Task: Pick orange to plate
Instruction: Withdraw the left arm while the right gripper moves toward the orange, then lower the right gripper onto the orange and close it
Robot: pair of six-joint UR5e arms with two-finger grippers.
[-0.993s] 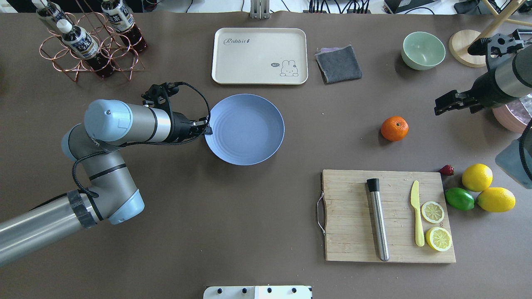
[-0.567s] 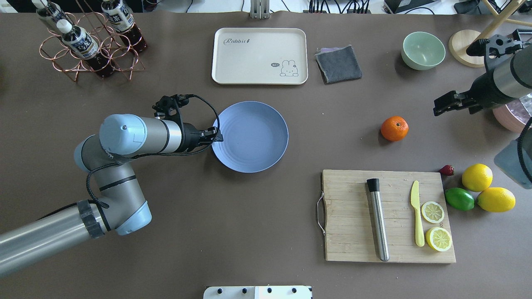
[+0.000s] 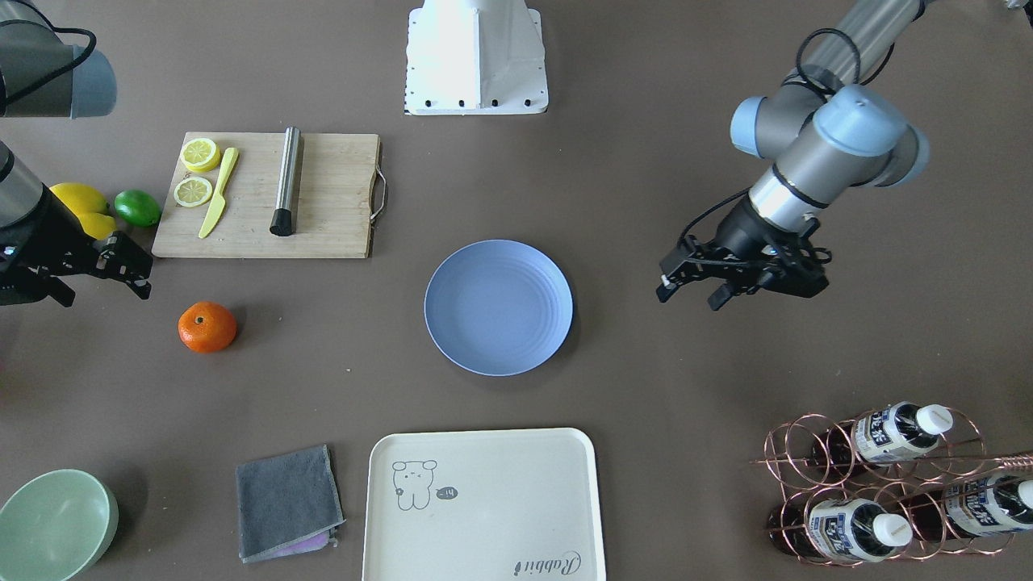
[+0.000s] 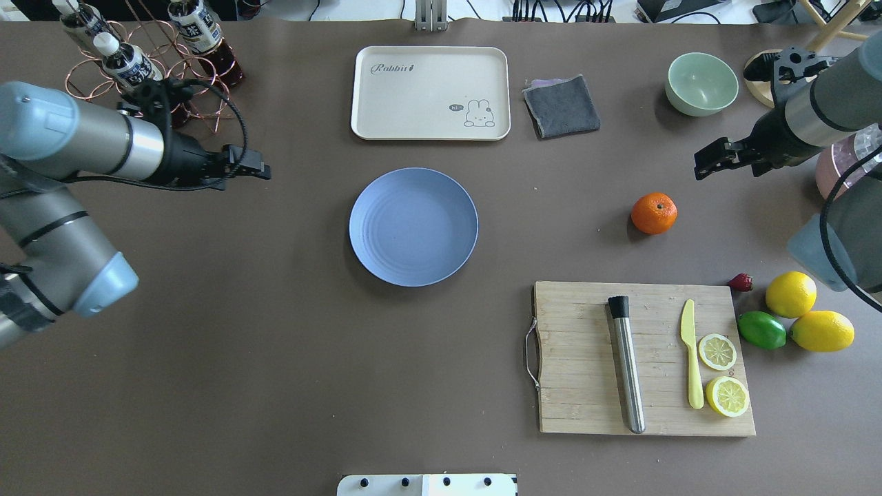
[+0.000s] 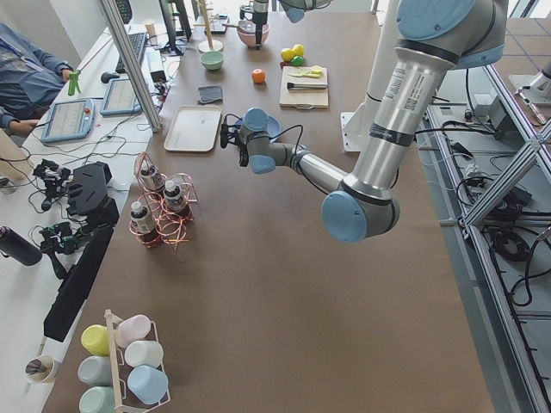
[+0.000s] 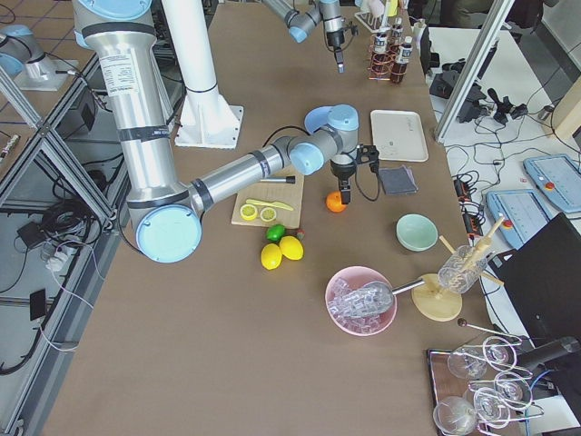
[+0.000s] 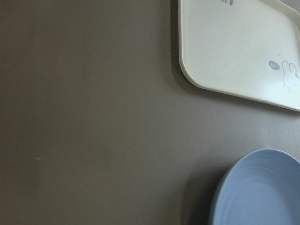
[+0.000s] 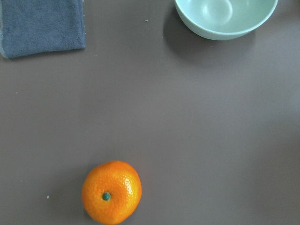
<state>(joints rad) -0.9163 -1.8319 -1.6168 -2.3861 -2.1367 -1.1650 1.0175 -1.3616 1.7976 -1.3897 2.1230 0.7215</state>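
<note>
The orange [image 4: 654,213] lies alone on the brown table right of centre, and it also shows low in the right wrist view [image 8: 111,192]. The periwinkle plate [image 4: 413,226] sits flat and empty mid-table. My right gripper [image 4: 703,165] hovers open, up and to the right of the orange, apart from it. My left gripper [image 4: 264,171] hangs open with nothing in it, well left of the plate. From across the table the orange [image 3: 207,327], the plate [image 3: 499,307], the left gripper [image 3: 688,295] and the right gripper [image 3: 141,274] all show.
A cream tray [image 4: 431,92], a grey cloth [image 4: 561,105] and a pale green bowl [image 4: 701,83] line the far side. A cutting board [image 4: 586,358] holds a muddler, a knife and lemon slices. Lemons [image 4: 791,294] and a lime [image 4: 761,330] lie beside it. The bottle rack [image 4: 148,69] stands behind my left gripper.
My left gripper let go of the plate's left rim and drew back left and toward the bottle rack. The plate stays where it was pushed. My right gripper edged left toward the orange.
</note>
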